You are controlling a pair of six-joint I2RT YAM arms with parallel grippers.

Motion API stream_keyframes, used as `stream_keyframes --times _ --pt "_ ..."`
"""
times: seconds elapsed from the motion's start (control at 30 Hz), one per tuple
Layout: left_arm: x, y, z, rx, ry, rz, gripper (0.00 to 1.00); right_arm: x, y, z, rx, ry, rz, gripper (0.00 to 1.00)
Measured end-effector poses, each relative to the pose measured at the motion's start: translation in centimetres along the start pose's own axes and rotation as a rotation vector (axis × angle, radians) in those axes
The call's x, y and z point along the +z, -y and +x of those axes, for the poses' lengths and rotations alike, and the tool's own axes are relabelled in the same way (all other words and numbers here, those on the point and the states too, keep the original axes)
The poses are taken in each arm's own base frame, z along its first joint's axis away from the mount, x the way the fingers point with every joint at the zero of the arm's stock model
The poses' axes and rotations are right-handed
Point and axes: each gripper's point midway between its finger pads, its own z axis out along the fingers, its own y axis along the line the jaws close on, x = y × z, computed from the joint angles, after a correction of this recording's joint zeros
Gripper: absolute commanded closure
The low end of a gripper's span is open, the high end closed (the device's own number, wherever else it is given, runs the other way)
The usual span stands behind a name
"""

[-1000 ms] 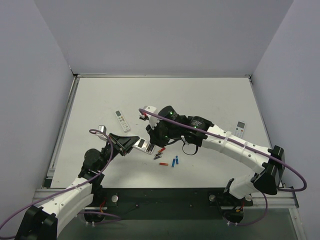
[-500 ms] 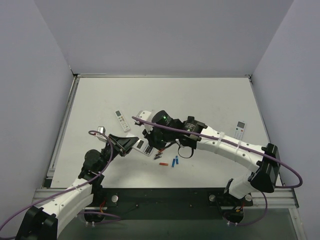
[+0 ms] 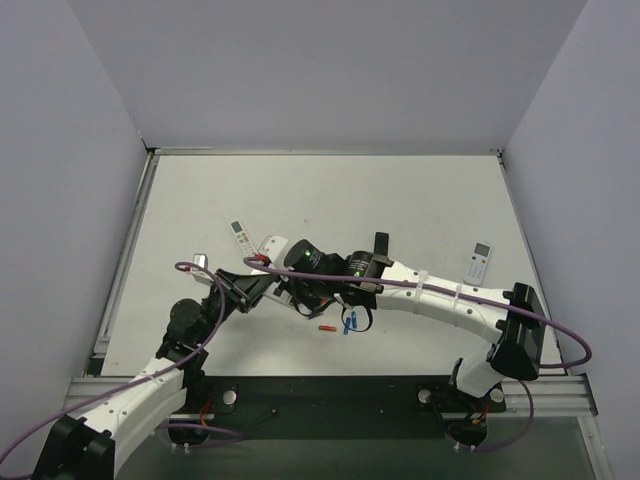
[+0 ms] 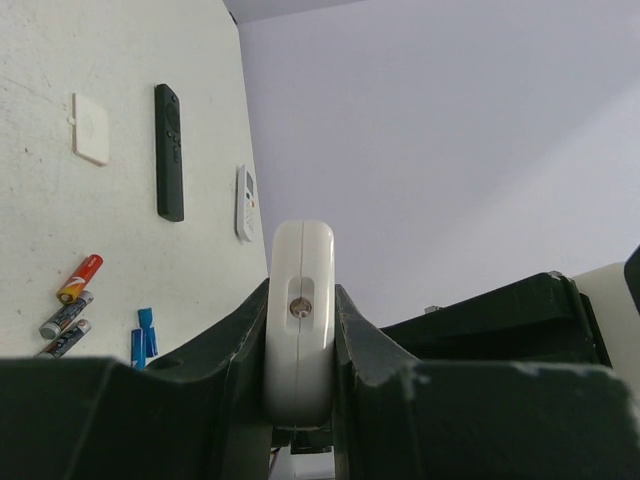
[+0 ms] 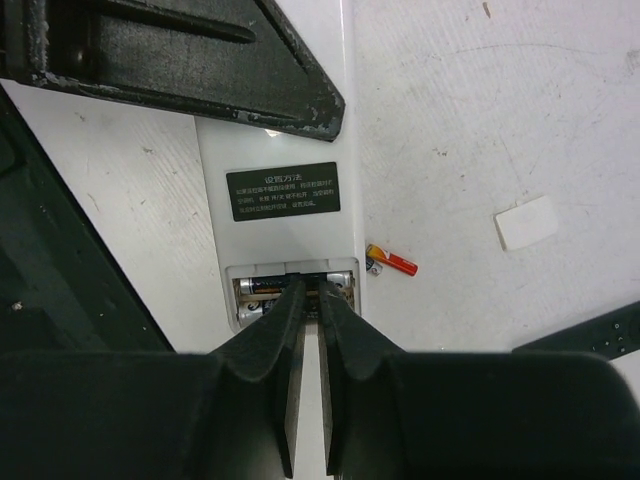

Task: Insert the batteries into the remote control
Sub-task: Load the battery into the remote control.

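My left gripper (image 3: 262, 288) is shut on the white remote control (image 3: 278, 290) and holds it off the table; in the left wrist view the remote control (image 4: 300, 320) stands edge-on between the fingers. In the right wrist view its plain back (image 5: 285, 130) with the dark label faces the camera, and the battery bay (image 5: 262, 290) is open with two batteries lying in it. My right gripper (image 5: 311, 292) has its fingers almost together with the tips in the bay, and nothing shows in the slit. Loose batteries lie on the table: red (image 3: 326, 327), blue (image 3: 347, 322), orange-red (image 5: 392, 262), grey (image 4: 65, 315).
A white remote with grey buttons (image 3: 243, 240) lies behind the left gripper, and another slim one (image 3: 480, 258) lies at the right. A black remote (image 4: 168, 150) and a small white cover plate (image 4: 90, 128) lie on the table. Walls stand close on three sides.
My right gripper has turned a little and come down lower at the back of the remote. The left gripper has kept hold of the remote with little movement.
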Motion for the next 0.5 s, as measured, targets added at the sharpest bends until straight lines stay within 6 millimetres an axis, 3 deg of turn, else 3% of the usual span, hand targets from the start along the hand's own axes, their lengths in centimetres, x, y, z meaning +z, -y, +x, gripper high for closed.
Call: stream_keyframes --times 0.27,0.4,0.5 --pt "-0.2 -0.7 0.1 0.083 -0.004 -0.019 1.00 -0.5 0.0 -0.1 -0.007 -0.012 0.004 0.59" --pt "-0.3 -2.8 0.1 0.137 -0.007 -0.094 1.00 -1.3 0.3 -0.9 0.005 0.011 -0.013 0.45" --pt "-0.3 -4.6 -0.1 0.158 -0.004 -0.160 1.00 -2.5 2.1 -1.6 0.041 0.051 -0.029 0.31"
